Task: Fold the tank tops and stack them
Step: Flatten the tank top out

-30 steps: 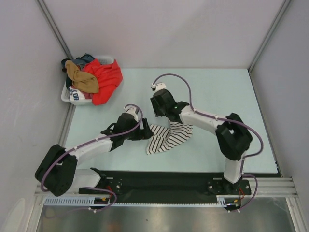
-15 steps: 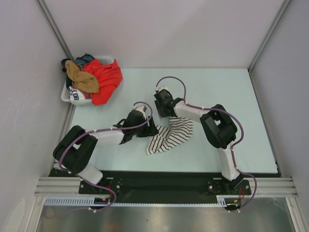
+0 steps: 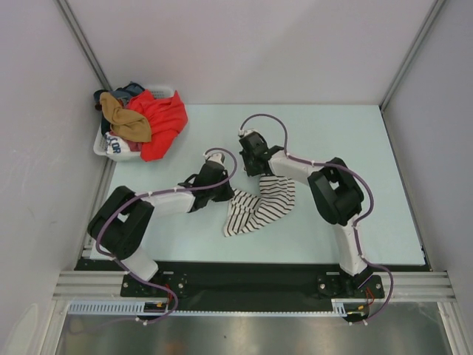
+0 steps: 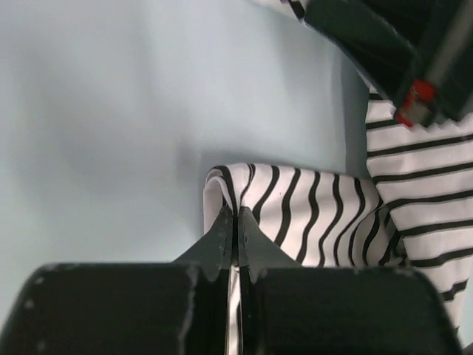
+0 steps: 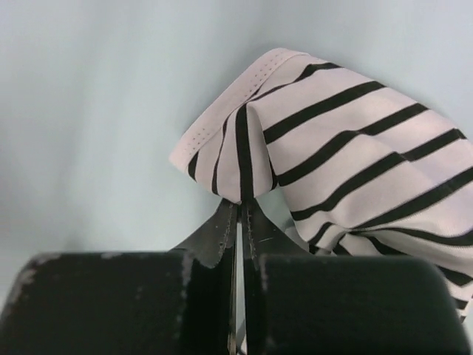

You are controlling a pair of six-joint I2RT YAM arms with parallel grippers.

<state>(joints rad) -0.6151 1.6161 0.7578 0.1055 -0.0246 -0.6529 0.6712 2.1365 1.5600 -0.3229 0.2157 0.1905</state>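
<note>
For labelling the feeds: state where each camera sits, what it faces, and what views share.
Top external: above, behind the bases, looking down on table, both arms, striped tank top, laundry basket.
Left wrist: on the left arm, looking past the left gripper, shut on the tank top.
Right wrist: same on the right arm; right gripper shut on a hemmed edge.
Shared: all show the striped tank top.

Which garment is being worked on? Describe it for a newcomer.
At the middle of the pale blue table lies a white tank top with thin black stripes. Unlike the clothes heaped in the white plastic basket far left, it is striped and clamped by the left gripper and right gripper.
</note>
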